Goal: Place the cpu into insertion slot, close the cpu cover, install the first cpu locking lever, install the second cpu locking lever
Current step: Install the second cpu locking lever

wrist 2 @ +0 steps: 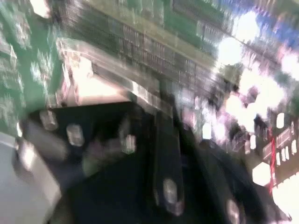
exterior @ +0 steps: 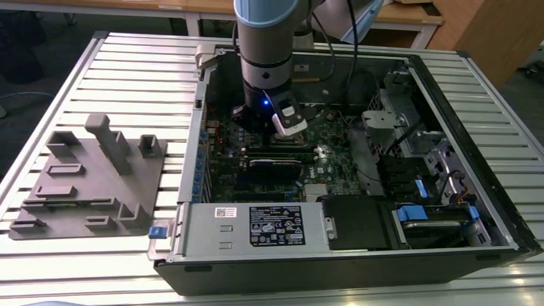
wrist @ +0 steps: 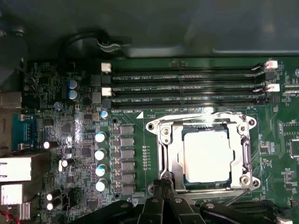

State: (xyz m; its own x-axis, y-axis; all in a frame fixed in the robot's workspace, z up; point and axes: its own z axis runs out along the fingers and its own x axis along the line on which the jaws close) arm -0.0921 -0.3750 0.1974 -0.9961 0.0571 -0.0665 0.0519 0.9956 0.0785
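Note:
The cpu (wrist: 205, 156), a pale square chip, lies flat in the insertion slot (wrist: 230, 159), of which just a dark strip shows around the chip. The cpu cover (wrist: 169, 156), a silvery frame, lies down around the chip with its cut-out over it. My gripper (wrist: 164, 205) is black and hovers at one edge of the socket, its tip right beside the frame's rim. In the exterior view the gripper (exterior: 287, 132) hangs straight down from the arm onto the socket area (exterior: 289, 141) inside the open computer case. The second wrist view has the gripper's black body (wrist 2: 140, 177) over blurred green board.
Long black memory slots (wrist: 187, 86) run beside the socket, and a row of capacitors (wrist: 100, 154) stands on its other side. The case walls (exterior: 191, 159), cables (exterior: 357, 83) and drive bays (exterior: 425, 191) surround the board. A grey fixture (exterior: 85, 185) lies on the table at the exterior view's left.

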